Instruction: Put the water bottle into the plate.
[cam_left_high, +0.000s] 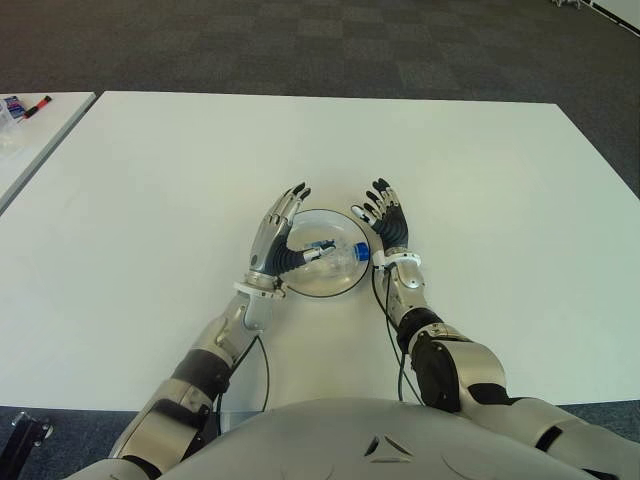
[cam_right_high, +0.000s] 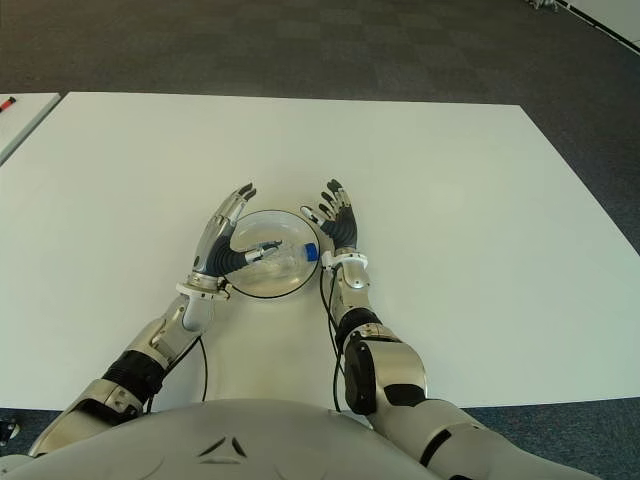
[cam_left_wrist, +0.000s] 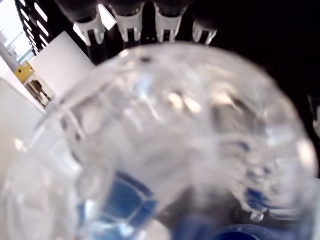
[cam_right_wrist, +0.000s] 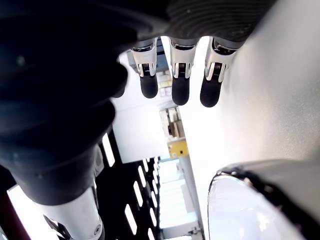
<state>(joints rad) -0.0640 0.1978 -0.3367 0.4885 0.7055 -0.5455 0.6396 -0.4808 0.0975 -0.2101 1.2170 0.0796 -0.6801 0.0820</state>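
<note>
Flanking the plate (cam_left_high: 322, 285) at the middle of the eye views, both robot hands have their fingers stretched out and hold nothing. The left robot hand (cam_left_high: 277, 243) shows at the plate's left rim, palm turned toward the bottle (cam_left_high: 325, 252); its wrist view is filled by the clear bottle seen from close by, so the bottle lies right against that palm side. The right robot hand (cam_left_high: 387, 227) shows at the plate's right rim, just beside the bottle's blue cap (cam_left_high: 360, 252). The bottle lies on its side inside the plate, between the two hands, cap pointing right. The plate sits on the white desk (cam_left_high: 480, 180). Markers (cam_left_high: 27, 106) lie at the upper left.
</note>
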